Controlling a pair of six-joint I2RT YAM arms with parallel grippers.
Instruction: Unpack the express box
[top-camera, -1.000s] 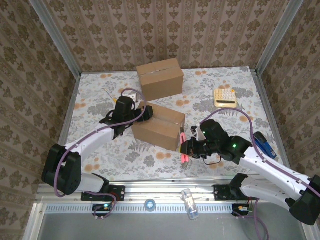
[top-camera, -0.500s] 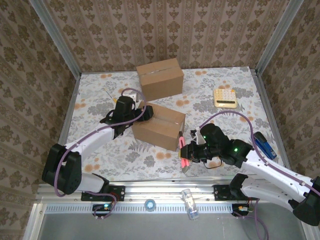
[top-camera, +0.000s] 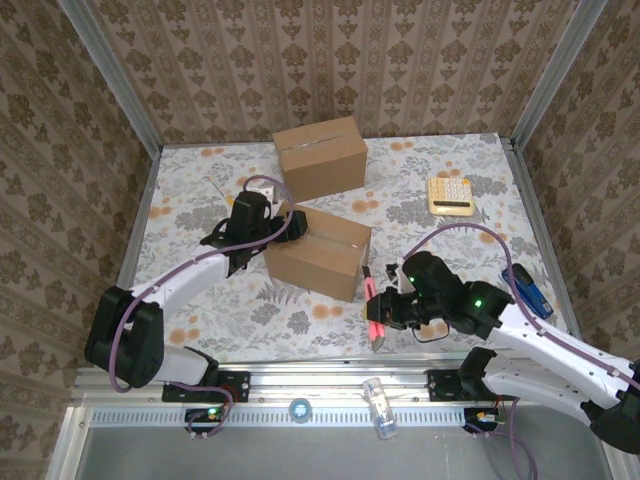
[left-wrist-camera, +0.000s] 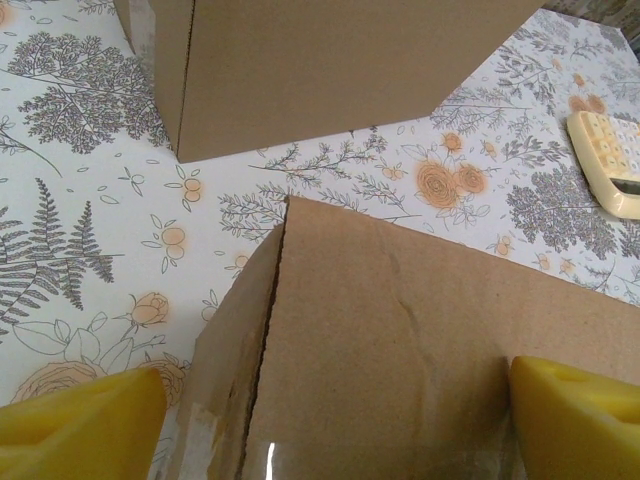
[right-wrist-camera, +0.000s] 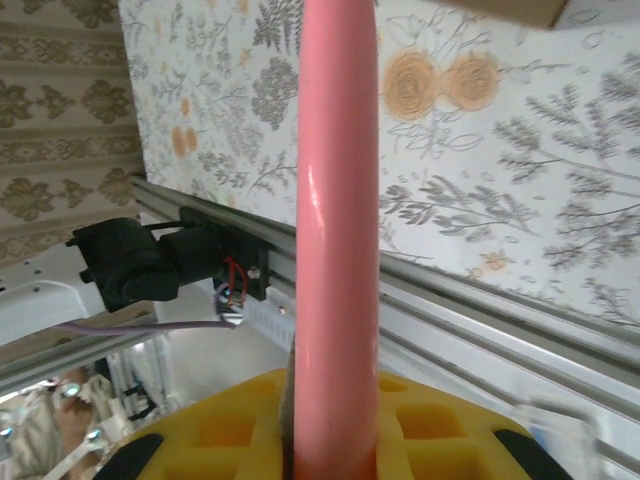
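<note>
The express box (top-camera: 318, 252) lies mid-table in the top view, a second, taller box (top-camera: 320, 158) behind it. The left gripper (top-camera: 281, 228) straddles its left end, jaws spread wide. The right gripper (top-camera: 382, 310) clamps a pink cutter (top-camera: 375, 312) beside the box's near right corner. A calculator (top-camera: 450, 194) sits far right.

Left wrist: yellow fingertips (left-wrist-camera: 85, 436) flank the box's cardboard edge (left-wrist-camera: 400, 340).

Right wrist: the pink cutter (right-wrist-camera: 336, 230) runs up from the closed jaws over the table's front rail (right-wrist-camera: 420, 300).

Two cardboard boxes (top-camera: 320, 157), one calculator (top-camera: 450, 194), one pink cutter (top-camera: 374, 310).
</note>
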